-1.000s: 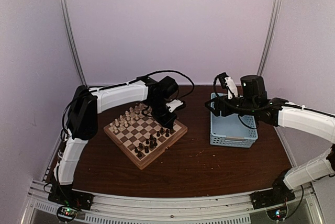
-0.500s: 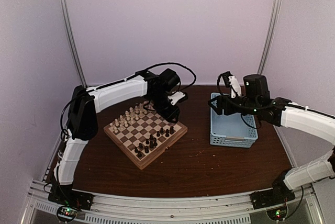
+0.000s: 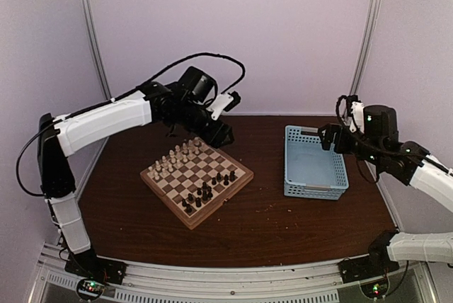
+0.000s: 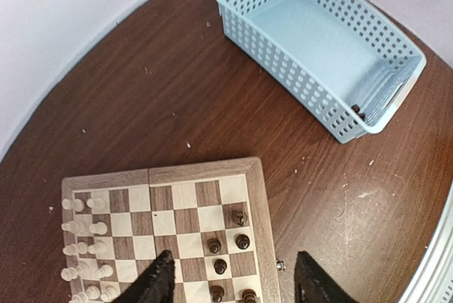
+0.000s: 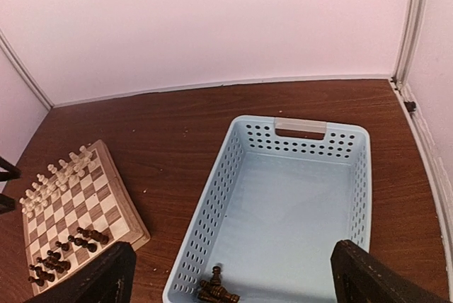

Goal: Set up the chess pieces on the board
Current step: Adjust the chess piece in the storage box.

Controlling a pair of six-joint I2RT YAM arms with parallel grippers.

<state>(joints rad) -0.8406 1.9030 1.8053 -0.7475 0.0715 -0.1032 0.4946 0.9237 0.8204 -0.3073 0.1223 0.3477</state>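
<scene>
Black-tipped and parted to a middling gap with nothing between, the left end effector [image 4: 233, 283] hangs over the board's [image 4: 262, 207] right border at the bottom of its wrist view. Cream chess pieces [image 4: 83, 246] crowd the board's left edge. The dark chess pieces [image 4: 228, 246] stand scattered near its right edge, with bare checkered squares between the two sets. Scuffed brown wood-grain table [image 4: 177, 90] lies open between the board's tan border and the light blue lattice basket [image 4: 283, 73] at upper right. The right end effector [image 5: 237, 278], spread wide and holding nothing, hovers over the basket's near rim. A few dark turned shapes [image 5: 216, 291], probably chessmen, lie tumbled in its lower-left corner on the smooth floor.
</scene>
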